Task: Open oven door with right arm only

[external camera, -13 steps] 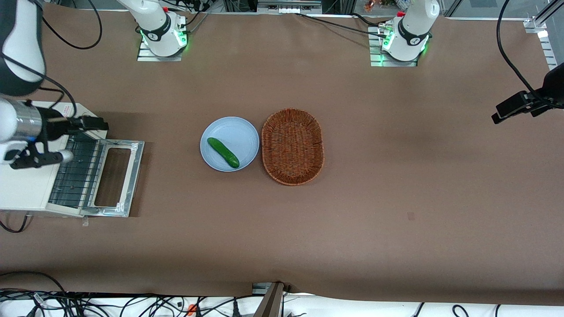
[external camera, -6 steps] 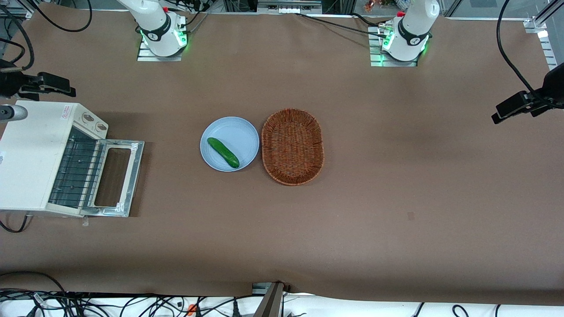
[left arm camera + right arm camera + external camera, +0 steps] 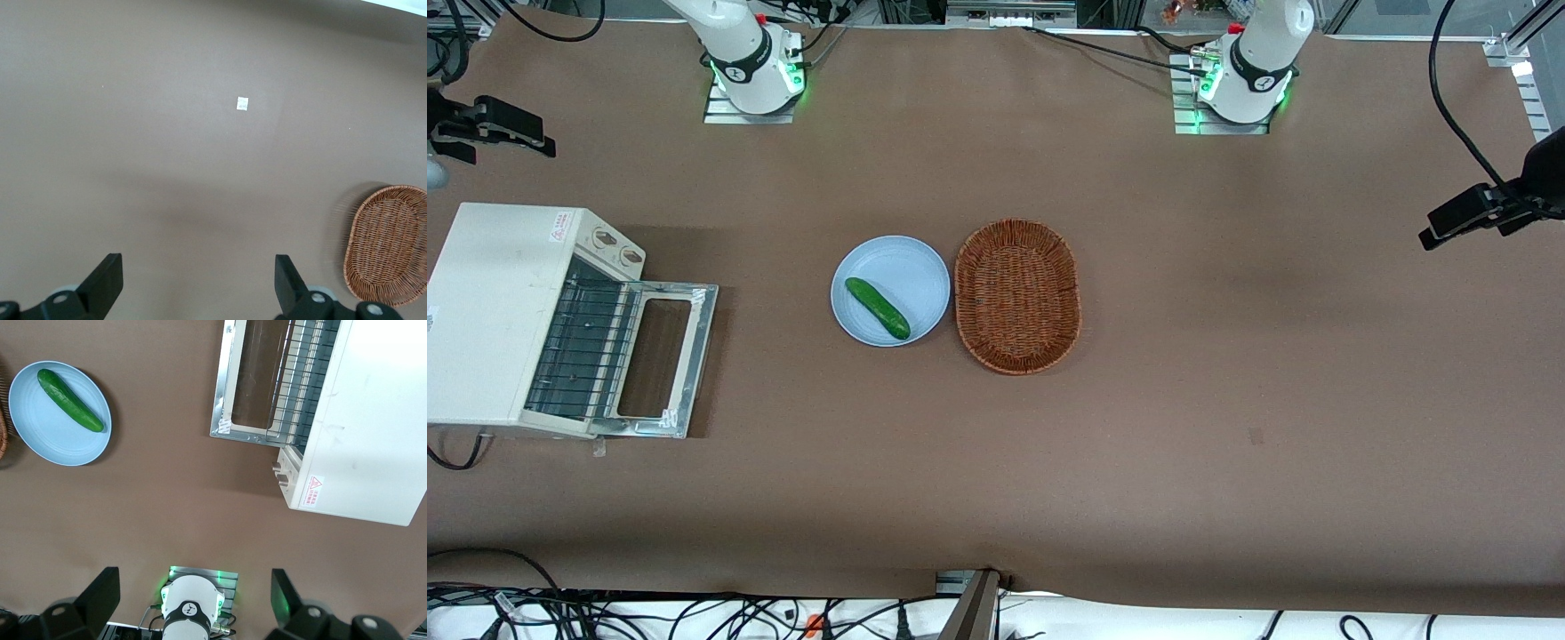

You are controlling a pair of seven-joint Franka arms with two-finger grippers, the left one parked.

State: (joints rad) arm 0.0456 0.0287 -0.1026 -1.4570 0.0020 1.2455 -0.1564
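We see the oven door (image 3: 660,358) folded down flat on the table in front of the oven (image 3: 507,316) — wire rack exposed. The gripper (image 3: 193,599) hangs high above, fingers (image 3: 100,595) spread wide apart, holding nothing, well clear of the oven.

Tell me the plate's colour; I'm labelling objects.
Pale blue plate, clearest in the right wrist view. The gripper is high above the table, jaws open.

I see a brown-covered table (image 3: 1227,400) carrying the oven (image 3: 498,311) at the working arm's end, its oven door (image 3: 663,358) folded down flat onto the surface. Mid-table, a blue plate (image 3: 920,276) with a cucumber (image 3: 877,308) sits just beside a wicker basket (image 3: 1017,295). The gripper (image 3: 489,129) is high above the table, farther from the front camera than the oven, fingers spread.
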